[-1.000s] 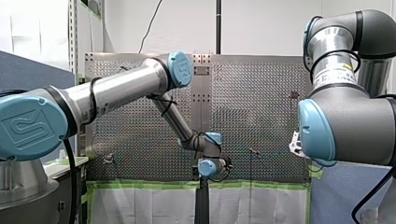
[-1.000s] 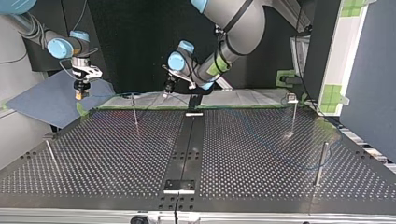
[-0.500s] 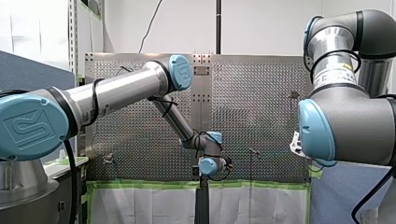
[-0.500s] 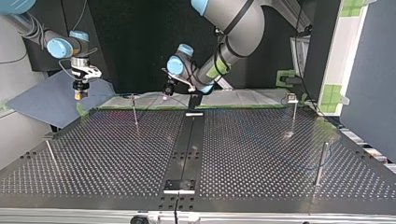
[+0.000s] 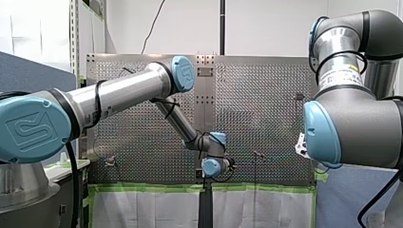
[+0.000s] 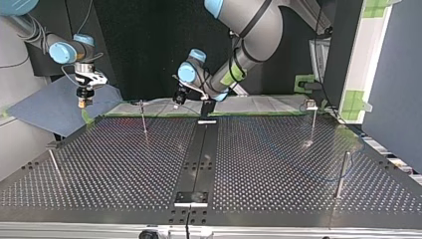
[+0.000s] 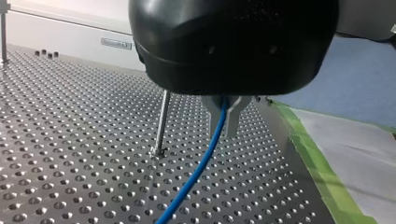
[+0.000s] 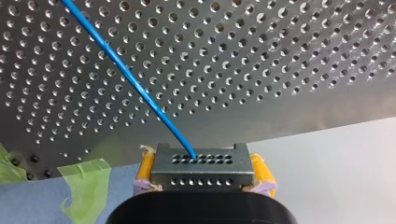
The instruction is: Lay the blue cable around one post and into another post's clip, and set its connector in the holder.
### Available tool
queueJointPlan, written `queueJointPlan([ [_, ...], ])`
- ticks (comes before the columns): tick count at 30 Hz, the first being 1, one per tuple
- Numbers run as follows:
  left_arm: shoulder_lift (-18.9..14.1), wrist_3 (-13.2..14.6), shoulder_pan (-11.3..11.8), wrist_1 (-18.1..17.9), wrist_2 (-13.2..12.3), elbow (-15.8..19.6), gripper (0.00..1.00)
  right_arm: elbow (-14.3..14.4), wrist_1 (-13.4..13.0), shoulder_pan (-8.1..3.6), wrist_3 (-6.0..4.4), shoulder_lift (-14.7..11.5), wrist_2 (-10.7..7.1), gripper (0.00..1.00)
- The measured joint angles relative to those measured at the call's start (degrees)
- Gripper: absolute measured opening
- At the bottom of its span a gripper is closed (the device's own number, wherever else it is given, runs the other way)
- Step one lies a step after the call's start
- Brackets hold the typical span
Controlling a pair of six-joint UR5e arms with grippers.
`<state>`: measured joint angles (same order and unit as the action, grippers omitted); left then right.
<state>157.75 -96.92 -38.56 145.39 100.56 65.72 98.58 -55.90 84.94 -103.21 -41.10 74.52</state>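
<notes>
In the left wrist view my left gripper [image 7: 223, 133] has its metal fingers [image 7: 214, 119] shut on the blue cable [image 7: 196, 172], which runs down from them over the perforated plate. A thin post [image 7: 161, 122] stands just beside the fingers. In the right wrist view my right gripper [image 8: 203, 161] is shut on the grey connector block [image 8: 203, 167] between yellow pads [image 8: 145, 165]. The cable [image 8: 126, 74] leaves the block and stretches away across the plate. In the top view my left gripper [image 6: 177, 99] hangs over the far edge near the middle. My right gripper [image 6: 82, 102] hangs beyond the far left corner.
Several thin posts stand on the plate in the top view: one [image 6: 143, 117] near my left gripper, a clip-topped one [image 6: 312, 119] at the far right, one [image 6: 341, 174] at the near right, one [image 6: 53, 164] at the near left. Green tape [image 7: 317, 168] lines the plate's edge.
Both grippers are at about the same spots in the top view as before. Their grips are unchanged.
</notes>
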Motion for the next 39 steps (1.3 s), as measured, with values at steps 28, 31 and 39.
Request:
queueJointPlan([
  [28, -5.6, 8.9, -5.7, 0.7, 2.3, 5.4, 0.00, 0.0, 0.5, 0.21, 0.88, 0.0, 0.20, 0.00],
  [31, -6.2, 8.8, -5.7, 0.6, 2.3, 5.2, 0.00, 0.0, 0.5, 0.22, 0.97, -0.1, 0.19, 0.00],
  [39, -6.4, 7.4, -5.6, 0.7, 2.2, 5.2, 0.00, -0.4, 0.5, 0.02, 1.14, -0.1, -0.08, 0.00],
])
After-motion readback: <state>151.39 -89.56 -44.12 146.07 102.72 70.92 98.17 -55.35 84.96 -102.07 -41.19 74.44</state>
